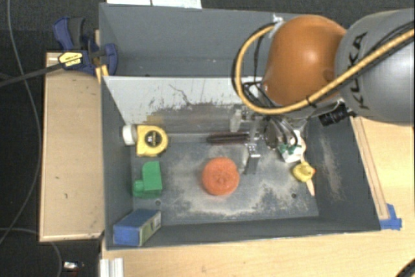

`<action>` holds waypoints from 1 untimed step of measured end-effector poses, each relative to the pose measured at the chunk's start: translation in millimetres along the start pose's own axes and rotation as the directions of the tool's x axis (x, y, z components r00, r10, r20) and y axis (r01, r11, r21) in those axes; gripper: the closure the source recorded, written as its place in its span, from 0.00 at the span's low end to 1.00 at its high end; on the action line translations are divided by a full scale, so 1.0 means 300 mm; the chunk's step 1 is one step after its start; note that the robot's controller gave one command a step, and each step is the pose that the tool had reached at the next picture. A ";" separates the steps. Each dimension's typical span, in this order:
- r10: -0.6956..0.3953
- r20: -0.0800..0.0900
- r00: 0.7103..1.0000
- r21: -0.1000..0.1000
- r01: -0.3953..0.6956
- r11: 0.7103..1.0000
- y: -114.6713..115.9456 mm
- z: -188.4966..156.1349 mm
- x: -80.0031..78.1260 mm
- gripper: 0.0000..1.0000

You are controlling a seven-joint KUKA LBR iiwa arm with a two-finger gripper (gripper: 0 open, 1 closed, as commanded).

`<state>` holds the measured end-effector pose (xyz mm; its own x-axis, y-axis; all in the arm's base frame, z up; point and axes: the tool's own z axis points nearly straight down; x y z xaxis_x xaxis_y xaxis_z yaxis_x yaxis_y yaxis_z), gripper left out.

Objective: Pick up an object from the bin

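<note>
My gripper (251, 159) hangs low over the bin floor, right of centre, under the arm's orange cover. An orange round ball (220, 177) lies just to its left, close to it but apart. A dark thin stick (227, 137) lies on the floor just behind the ball, reaching up to the gripper. A small yellow piece with a pointed end (303, 173) rests to the gripper's right. A small green and white piece (289, 152) shows by the gripper's right side; whether it lies loose on the floor I cannot tell.
Along the left side lie a yellow tape measure (152, 141) with a white cap-like piece (129, 134) beside it, a green block (148, 180) and a blue box (136, 228) in the front left corner. The arm covers the bin's back right.
</note>
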<state>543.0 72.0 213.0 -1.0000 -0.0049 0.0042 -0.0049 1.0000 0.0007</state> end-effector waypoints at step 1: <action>0.002 0.007 1.000 0.000 -0.002 1.000 -0.001 -0.011 -0.005 0.00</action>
<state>544.6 71.5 216.4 -1.0000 -0.0029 -0.0030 -0.0029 1.0000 0.0009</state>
